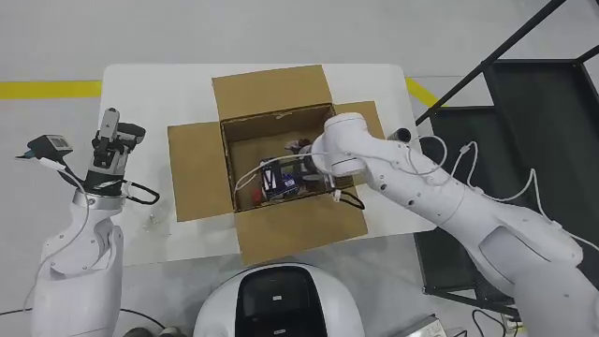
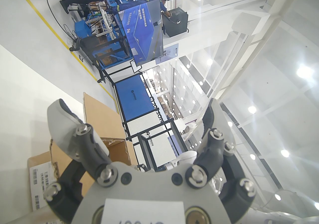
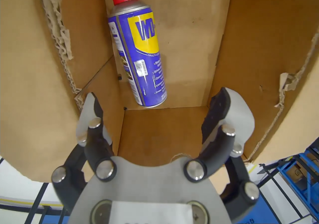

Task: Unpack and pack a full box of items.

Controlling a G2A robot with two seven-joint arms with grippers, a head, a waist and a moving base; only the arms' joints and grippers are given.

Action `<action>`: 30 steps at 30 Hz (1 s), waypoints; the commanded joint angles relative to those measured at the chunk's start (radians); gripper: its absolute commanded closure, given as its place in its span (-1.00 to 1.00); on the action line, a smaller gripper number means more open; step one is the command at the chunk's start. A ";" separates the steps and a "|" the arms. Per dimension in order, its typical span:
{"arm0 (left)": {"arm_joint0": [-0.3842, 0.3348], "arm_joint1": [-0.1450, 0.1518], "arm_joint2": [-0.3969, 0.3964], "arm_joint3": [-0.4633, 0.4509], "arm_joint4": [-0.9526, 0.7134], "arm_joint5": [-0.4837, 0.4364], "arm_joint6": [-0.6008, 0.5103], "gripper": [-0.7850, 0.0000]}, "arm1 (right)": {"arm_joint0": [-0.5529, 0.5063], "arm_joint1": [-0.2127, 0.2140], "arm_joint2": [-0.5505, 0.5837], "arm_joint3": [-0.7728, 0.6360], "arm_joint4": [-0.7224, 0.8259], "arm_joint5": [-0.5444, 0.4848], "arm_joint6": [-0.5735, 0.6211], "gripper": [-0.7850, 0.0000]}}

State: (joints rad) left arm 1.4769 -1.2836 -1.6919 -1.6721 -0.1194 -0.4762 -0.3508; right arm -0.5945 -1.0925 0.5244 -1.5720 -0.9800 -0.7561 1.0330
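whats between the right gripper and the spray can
Nothing: the right wrist view shows only bare box cardboard between right gripper and spray can.

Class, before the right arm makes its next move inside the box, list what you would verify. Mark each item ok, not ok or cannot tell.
1. Right gripper open and holding nothing: ok.
2. Spray can in sight, lying inside the box: ok.
3. Can between the right gripper's fingers: not ok, it lies ahead of the tips.
4. Box flaps folded outward, with the opening free: ok.
5. Left gripper open and apart from the box: ok.
6. Other items in the box: cannot tell.
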 commanded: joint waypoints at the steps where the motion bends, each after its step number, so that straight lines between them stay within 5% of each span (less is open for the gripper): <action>1: 0.000 0.000 0.000 0.000 0.000 0.000 0.000 -1.00 | -0.032 0.023 0.060 -0.056 0.000 -0.010 -0.071 -1.00; 14: 0.000 0.000 0.000 0.000 0.000 0.000 0.000 -1.00 | -0.585 0.201 0.658 -0.318 -0.030 -0.073 -0.604 -1.00; 24: 0.000 0.000 0.000 0.000 0.000 0.000 0.000 -1.00 | -1.035 0.229 0.984 -0.326 -0.249 0.147 -1.110 -1.00; 30: 0.007 0.004 -0.013 0.010 0.038 0.037 -0.007 -1.00 | -1.158 0.227 1.062 -0.304 -0.261 0.212 -1.256 -1.00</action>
State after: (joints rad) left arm 1.4820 -1.2813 -1.6994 -1.6660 -0.0975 -0.4546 -0.3525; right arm -1.7414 -0.8652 1.5777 -1.8742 -1.2424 -0.5539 -0.2119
